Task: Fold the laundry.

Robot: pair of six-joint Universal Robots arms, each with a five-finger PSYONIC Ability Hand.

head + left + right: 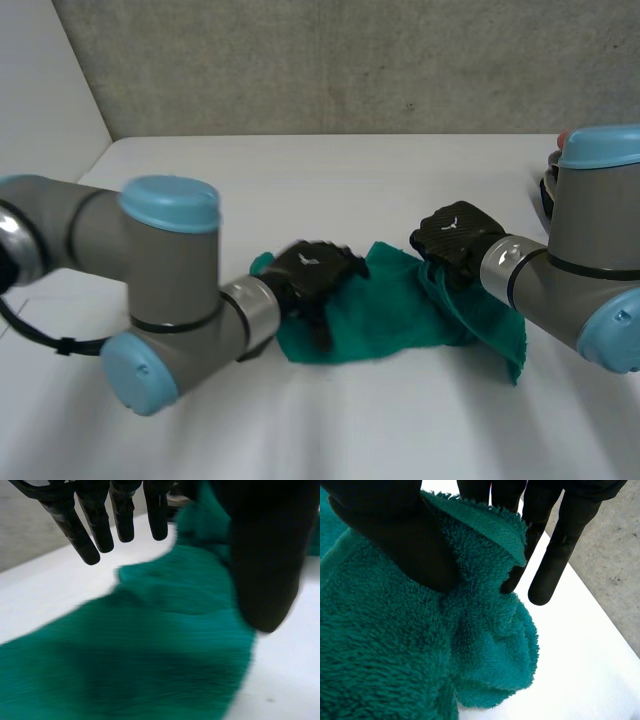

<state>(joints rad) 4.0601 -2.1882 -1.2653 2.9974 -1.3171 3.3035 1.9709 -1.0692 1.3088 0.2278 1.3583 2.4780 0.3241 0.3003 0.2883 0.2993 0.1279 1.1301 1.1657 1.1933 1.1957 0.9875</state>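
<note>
Right robot hand (pixel 395 535) pinches edge of crumpled green terry towel (pixel 385 655).

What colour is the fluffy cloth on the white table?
Plain teal-green terry cloth, no pattern; the right wrist view shows it best.

A bare lab-like test station: plain white table (pixel 330 170) against a rough grey concrete wall (pixel 330 60).

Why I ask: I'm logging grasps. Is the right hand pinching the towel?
Yes: the right wrist view shows the right hand pinching a folded edge of the towel between its thumb and fingers.
</note>
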